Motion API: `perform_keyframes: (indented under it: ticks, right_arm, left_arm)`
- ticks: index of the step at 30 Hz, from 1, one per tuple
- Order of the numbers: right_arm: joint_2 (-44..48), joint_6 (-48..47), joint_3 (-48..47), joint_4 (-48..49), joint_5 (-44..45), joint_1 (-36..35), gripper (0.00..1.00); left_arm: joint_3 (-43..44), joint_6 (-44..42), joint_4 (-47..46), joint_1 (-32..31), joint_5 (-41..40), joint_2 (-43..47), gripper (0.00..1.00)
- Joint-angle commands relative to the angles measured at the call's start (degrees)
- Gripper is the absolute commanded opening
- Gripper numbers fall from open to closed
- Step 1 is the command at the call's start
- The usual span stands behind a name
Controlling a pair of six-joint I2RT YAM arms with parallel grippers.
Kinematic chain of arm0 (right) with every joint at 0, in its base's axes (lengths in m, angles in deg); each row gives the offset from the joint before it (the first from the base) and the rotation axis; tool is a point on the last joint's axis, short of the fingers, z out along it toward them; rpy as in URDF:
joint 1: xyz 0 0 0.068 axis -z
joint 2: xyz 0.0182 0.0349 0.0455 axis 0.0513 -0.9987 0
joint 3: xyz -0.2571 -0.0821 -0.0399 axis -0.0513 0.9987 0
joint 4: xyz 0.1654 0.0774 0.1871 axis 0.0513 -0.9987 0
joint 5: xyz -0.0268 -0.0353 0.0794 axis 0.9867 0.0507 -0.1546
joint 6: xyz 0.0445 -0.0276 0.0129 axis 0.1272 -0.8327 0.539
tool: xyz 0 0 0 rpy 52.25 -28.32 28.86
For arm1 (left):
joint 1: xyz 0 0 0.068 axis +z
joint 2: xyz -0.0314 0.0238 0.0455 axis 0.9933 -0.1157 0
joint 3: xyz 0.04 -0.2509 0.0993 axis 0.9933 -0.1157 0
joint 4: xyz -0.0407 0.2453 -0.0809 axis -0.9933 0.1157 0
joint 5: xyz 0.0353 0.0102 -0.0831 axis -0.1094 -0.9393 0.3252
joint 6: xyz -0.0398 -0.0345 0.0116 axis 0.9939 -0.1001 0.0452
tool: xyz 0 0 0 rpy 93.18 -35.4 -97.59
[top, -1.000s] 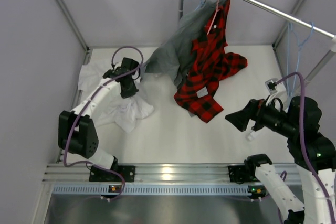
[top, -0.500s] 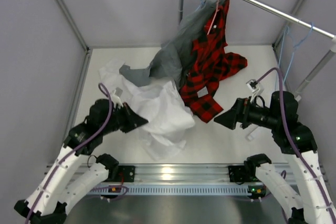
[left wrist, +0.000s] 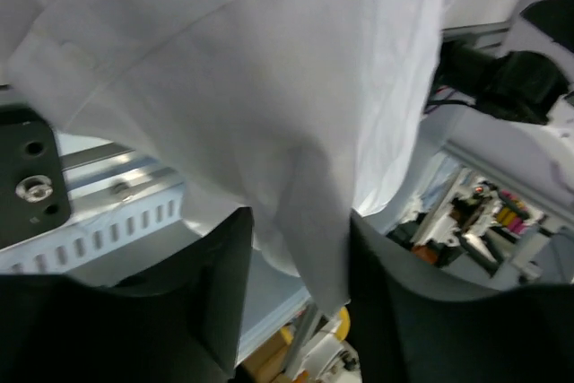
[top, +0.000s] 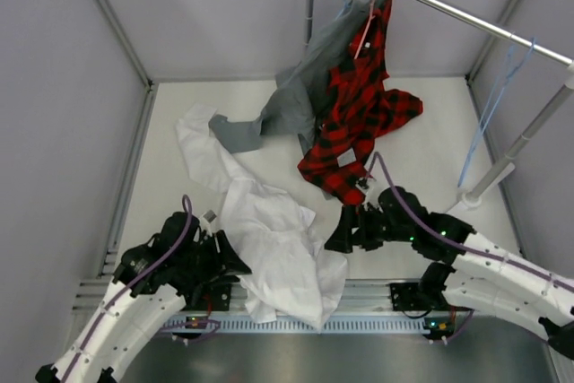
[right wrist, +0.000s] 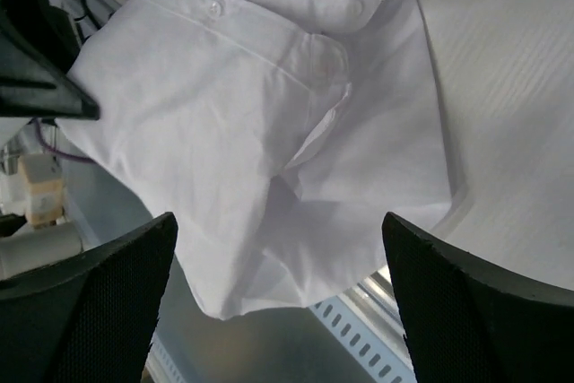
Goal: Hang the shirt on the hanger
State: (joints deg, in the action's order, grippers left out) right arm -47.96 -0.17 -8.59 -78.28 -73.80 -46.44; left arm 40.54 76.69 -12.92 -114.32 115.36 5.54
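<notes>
The left hand [left wrist: 296, 221], fingers partly apart around a fold of the white shirt [top: 278, 239], is gripping or releasing; I cannot tell which. The right hand [right wrist: 278, 221], spread wide, is hovering over the shirt's buttoned edge at the near table [top: 421, 159] edge. It is probably best pinching one layer there. The light-blue hanger [top: 489, 132] is hanging far right, well apart.

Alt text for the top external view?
White shirt lies crumpled on the table, near end draped over the front rail, between the left hand and right hand. Behind, a plaid shirt and grey garment hang from a rack, blue hanger further right.
</notes>
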Motion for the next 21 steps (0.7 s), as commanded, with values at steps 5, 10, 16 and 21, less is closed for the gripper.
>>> perform_keyframes:
  ticks: [5, 10, 16, 21]
  right_arm:
    - [-14.59, 9.01, 4.66, 24.96, 16.43, -7.74, 0.91]
    - [-27.67, 9.72, 3.00, 33.33, 15.37, -11.15, 0.85]
    - [-34.47, 13.05, 1.76, 36.49, 20.81, -14.94, 0.59]
    - [-30.62, 9.55, -1.04, 31.60, 30.82, -16.18, 0.00]
  left_arm:
    - [12.43, -10.58, 22.87, -0.07, -12.25, -10.06, 0.58]
    - [22.37, -13.92, 22.80, -0.15, -12.01, -16.48, 0.71]
    - [34.94, -18.76, 22.80, -0.15, -17.27, -25.18, 0.75]
    - [44.77, -22.53, 22.63, -0.15, -27.28, -33.00, 0.75]
